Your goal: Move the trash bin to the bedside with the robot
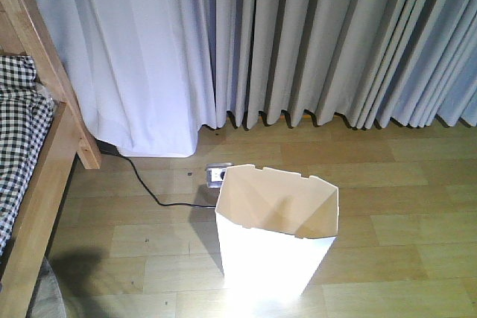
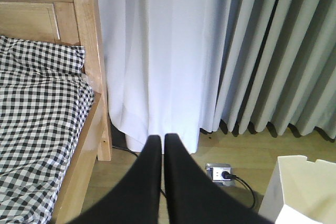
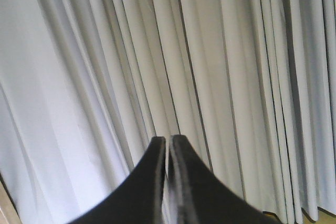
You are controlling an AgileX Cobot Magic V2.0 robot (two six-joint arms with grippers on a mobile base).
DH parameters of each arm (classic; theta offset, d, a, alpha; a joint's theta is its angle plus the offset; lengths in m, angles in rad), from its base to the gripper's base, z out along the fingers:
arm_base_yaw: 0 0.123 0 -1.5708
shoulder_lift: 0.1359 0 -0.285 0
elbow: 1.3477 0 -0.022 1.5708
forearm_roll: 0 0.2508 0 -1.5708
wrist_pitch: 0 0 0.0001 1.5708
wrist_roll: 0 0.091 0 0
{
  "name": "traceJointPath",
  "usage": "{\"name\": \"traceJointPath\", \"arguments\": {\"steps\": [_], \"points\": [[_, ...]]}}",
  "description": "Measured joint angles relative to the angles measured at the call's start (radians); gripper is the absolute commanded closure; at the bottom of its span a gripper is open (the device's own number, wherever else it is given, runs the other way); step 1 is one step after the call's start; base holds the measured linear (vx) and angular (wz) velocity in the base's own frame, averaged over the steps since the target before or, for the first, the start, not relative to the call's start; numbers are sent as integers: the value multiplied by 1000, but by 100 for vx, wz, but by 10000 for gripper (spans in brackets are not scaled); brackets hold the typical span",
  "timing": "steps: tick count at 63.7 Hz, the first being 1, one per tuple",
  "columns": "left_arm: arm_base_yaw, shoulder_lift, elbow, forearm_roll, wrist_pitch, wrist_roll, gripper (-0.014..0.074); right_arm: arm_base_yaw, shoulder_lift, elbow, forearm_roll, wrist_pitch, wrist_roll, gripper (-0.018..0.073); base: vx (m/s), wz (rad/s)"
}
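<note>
Bin right of closed left hand, apart.

Trash bin: thin white plastic, smooth, its sunlit front wall glaring; inner walls matt cream. Floor: wood-look planks, light brown, low sheen. Bed frame: light-brown wood, smooth, grain visible, satin finish. Bedding: woven cloth, black-and-white check, matt, softly rumpled. Curtains: grey-white cloth, matt, in deep folds. Socket box at the floor's curtain edge: greyish, looks metallic. Cable: black, smooth. My left gripper and my right gripper: black fingers, matt, smooth.
</note>
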Motion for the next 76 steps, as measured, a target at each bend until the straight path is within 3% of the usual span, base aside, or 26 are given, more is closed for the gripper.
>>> {"name": "traceJointPath", "arguments": {"steps": [34, 38, 44, 48, 60, 69, 76], "points": [[0, 0, 0, 0, 0, 0, 603, 0, 0, 0, 18, -1, 3, 568, 0, 0], [0, 0, 0, 0, 0, 0, 603, 0, -3, 0, -20, 1, 5, 568, 0, 0], [0, 0, 0, 0, 0, 0, 603, 0, -30, 0, -207, 49, 43, 568, 0, 0], [0, 0, 0, 0, 0, 0, 603, 0, -48, 0, -375, 94, 129, 568, 0, 0], [0, 0, 0, 0, 0, 0, 603, 0, -93, 24, -881, 88, 638, 568, 0, 0], [0, 0, 0, 0, 0, 0, 603, 0, -144, 146, -1129, -75, 987, 568, 0, 0], [0, 0, 0, 0, 0, 0, 603, 34, -201, 234, -1270, -173, 1122, 568, 0, 0]]}}
